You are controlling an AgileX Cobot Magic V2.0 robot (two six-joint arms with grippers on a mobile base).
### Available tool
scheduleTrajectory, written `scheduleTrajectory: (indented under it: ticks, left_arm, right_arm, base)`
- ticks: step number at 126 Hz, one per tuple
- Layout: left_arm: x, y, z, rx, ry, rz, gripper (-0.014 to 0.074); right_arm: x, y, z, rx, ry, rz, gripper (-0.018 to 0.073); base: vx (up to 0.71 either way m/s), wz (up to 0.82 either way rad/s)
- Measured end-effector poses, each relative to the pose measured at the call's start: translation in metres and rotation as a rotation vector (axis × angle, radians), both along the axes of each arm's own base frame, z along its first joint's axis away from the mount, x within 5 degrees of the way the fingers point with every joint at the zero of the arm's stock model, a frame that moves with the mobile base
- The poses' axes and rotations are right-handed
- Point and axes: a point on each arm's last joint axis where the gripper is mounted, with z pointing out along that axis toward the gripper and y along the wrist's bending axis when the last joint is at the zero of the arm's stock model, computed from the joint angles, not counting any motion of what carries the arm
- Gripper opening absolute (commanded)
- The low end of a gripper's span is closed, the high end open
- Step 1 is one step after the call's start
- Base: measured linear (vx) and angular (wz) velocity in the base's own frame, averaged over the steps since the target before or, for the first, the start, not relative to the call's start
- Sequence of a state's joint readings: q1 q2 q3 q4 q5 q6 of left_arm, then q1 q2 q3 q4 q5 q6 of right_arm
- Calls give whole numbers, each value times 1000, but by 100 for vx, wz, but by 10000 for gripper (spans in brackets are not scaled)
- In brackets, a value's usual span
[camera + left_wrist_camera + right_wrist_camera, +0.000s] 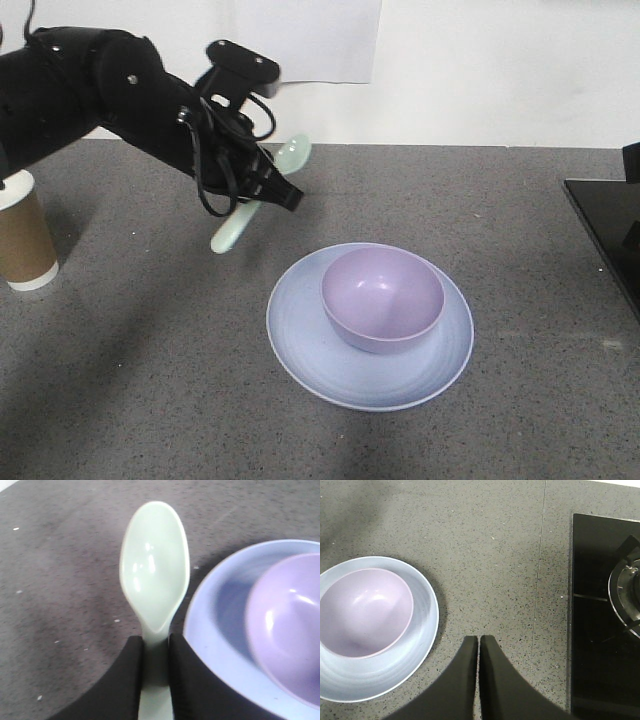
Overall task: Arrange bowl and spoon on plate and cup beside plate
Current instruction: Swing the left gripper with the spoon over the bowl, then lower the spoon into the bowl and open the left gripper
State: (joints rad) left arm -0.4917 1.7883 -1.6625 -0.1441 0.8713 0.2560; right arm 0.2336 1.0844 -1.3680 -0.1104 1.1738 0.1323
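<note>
Firmly the left tool [156,672] grips the spoon [154,575] by its handle, scoop jutting ahead above the desk [65,580]. Just right of it lies the plate [215,630], bowl [290,625] on it. The cup [22,235] stands well behind-left. The right tool [479,645] is pressed together.

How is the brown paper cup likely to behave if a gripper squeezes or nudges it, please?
The cup stands tall and narrow, so a push near the rim would probably tip it. Its wall looks like paper, so a hard squeeze may dent it. It is likely light and could slide on the countertop.
</note>
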Motion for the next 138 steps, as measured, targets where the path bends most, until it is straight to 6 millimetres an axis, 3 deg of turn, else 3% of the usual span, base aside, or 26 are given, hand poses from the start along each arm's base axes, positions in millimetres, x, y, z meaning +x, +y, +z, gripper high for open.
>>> scheduleTrajectory:
  ticks: [39, 85, 114, 138]
  left_arm:
    - [-28, -40, -1, 9, 16, -124, -6]
    - [-51, -59, -5, 22, 105, -200, -6]
    - [-45, -76, 1, 20, 135, -233, -6]
    - [-26, -93, -13, 102, 245, -229, -6]
  right_arm:
    - [0, 0, 0, 0, 0, 0, -1]
    - [0, 0, 0, 0, 0, 0, -1]
    - [0, 0, 0, 0, 0, 0, -1]
    - [0, 0, 0, 0, 0, 0, -1]
  base:
    - [0, 0]
    - [0, 0]
    - [0, 0]
    - [0, 0]
